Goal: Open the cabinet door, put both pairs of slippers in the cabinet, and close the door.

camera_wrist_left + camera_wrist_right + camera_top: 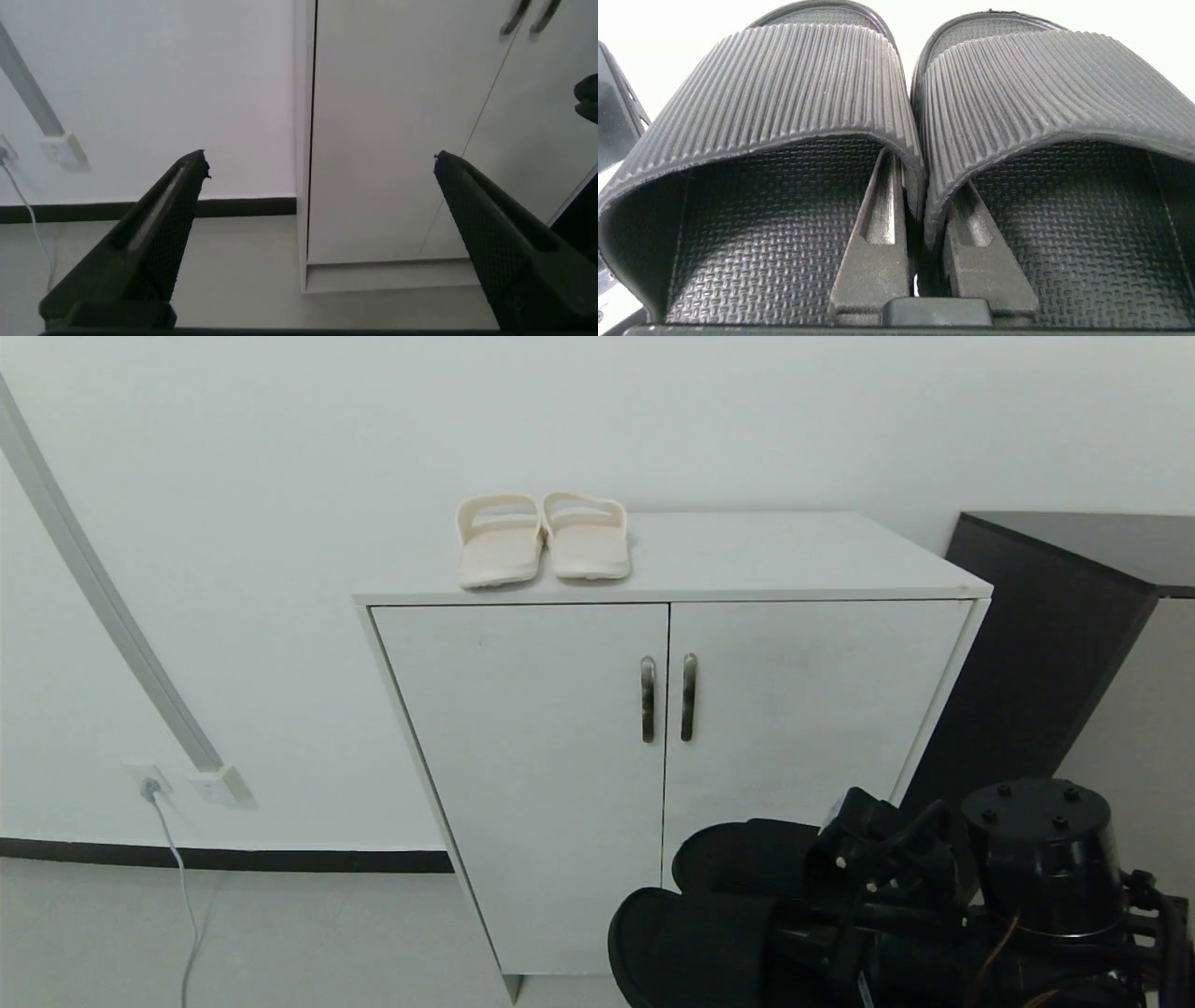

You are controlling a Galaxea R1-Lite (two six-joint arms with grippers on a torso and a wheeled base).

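Observation:
A white cabinet [523,756] stands against the wall with both doors shut; its two dark handles [667,698] meet at the middle. A cream pair of slippers [541,539] lies on its top near the left. At the lower right, in front of the right door, a black pair of slippers [709,905] is held side by side off the floor. My right gripper [920,187] is shut on them, one finger inside each slipper [785,121], pinching their touching inner walls. My left gripper [320,163] is open and holds nothing, low down facing the cabinet's left bottom corner [392,140].
A dark cabinet [1046,663] stands right beside the white one. On the wall to the left are a socket with a hanging cable [149,789] and a slanting grey cable duct [93,579]. Bare floor [280,943] lies left of the cabinet.

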